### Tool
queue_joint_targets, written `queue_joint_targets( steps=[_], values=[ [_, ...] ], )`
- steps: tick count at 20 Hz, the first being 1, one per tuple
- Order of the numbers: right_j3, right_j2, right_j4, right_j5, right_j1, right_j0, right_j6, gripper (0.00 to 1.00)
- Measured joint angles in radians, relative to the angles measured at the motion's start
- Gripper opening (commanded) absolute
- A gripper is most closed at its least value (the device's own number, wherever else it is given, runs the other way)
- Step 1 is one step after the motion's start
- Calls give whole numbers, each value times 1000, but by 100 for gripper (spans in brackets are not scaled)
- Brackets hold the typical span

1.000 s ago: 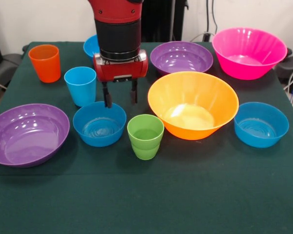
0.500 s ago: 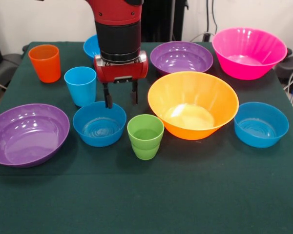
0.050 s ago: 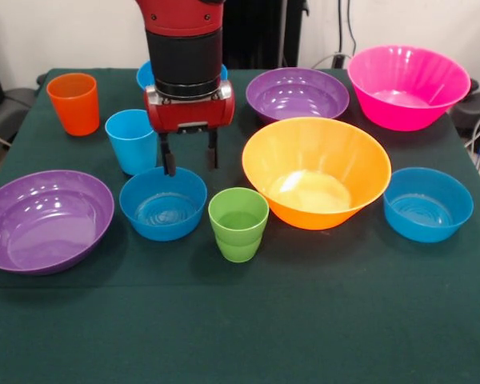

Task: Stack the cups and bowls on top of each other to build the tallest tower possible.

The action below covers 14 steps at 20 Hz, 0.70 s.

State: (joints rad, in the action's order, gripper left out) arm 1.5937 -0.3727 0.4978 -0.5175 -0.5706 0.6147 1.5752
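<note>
My gripper (image 3: 190, 161) had shifted toward the light blue cup (image 3: 133, 140), its jaws spread wide and holding nothing, above the far rim of a blue bowl (image 3: 163, 203). The green cup (image 3: 238, 223) stood beside the orange-yellow bowl (image 3: 316, 172) (all 3 cups sat unstacked), the orange cup (image 3: 74, 103) apart.

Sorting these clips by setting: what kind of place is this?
Probably a robotics lab: a robot arm's gripper over a green-clothed table, cables on a bare wall, staged plastic bowls.
</note>
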Motion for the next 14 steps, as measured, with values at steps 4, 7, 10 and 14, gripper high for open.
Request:
queue_joint_targets(
  steps=[4, 7, 10, 14],
  values=[
    [0, 0, -9, 0, -5, -3, 0, 100],
    [0, 2, -15, 0, -5, -8, 0, 100],
    [0, 4, -26, 0, -6, -15, 0, 100],
    [0, 7, -44, 0, -11, -25, 0, 100]
  ],
)
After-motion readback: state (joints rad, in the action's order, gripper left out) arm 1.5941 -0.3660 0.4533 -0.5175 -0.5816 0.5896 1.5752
